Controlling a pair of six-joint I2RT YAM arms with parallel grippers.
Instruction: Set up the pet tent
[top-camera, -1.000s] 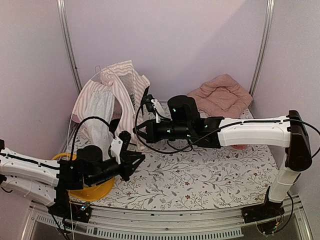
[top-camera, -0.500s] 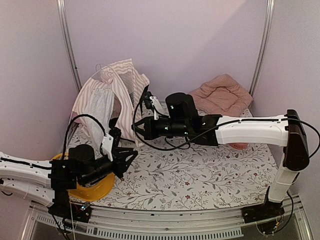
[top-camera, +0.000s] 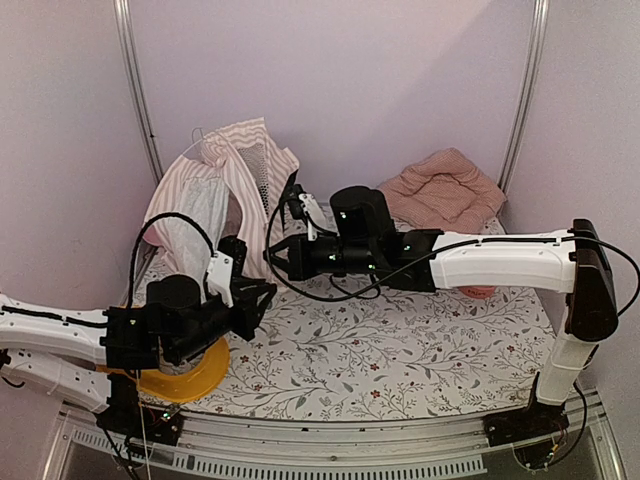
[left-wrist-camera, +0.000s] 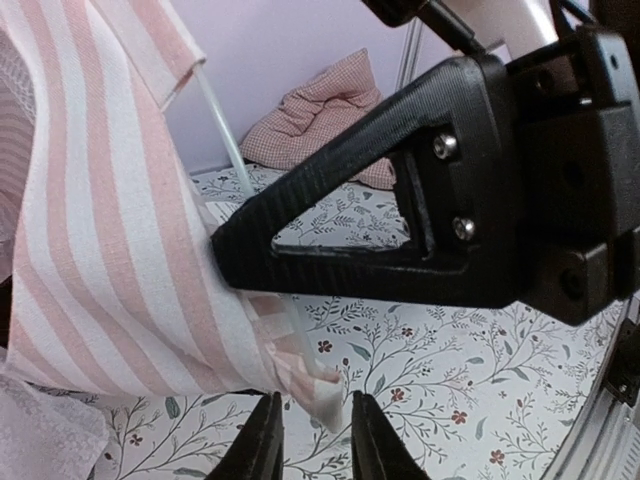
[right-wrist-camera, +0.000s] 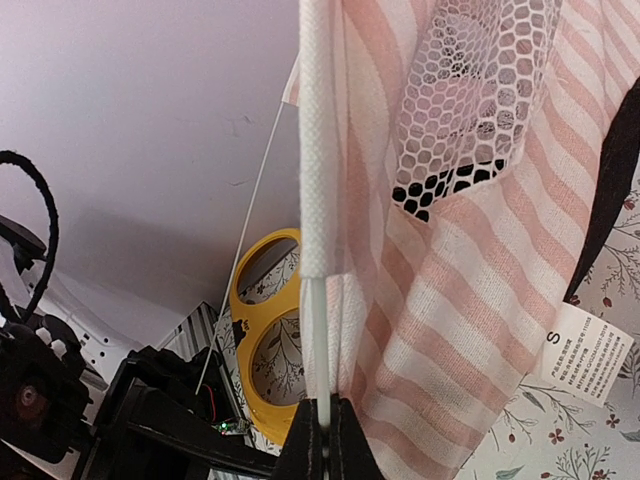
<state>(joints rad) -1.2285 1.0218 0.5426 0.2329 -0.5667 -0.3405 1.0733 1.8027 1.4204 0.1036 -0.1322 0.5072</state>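
Note:
The pet tent is a slumped pink-and-white striped heap at the back left, its mesh window facing right. My right gripper is at the tent's lower right edge. In the right wrist view it is shut on a thin white tent pole where it leaves its fabric sleeve. My left gripper is just below and in front of the right one. In the left wrist view it is open, with a corner of the tent hanging between the fingertips.
A pink checked cushion lies at the back right. A yellow two-hole bowl stand sits at the front left under the left arm and shows in the right wrist view. A white label hangs from the tent. Metal frame posts stand behind.
My left gripper has moved back and up toward the tent's lower corner, ending just under the right gripper. The right gripper has stayed almost in place, still holding the pole.

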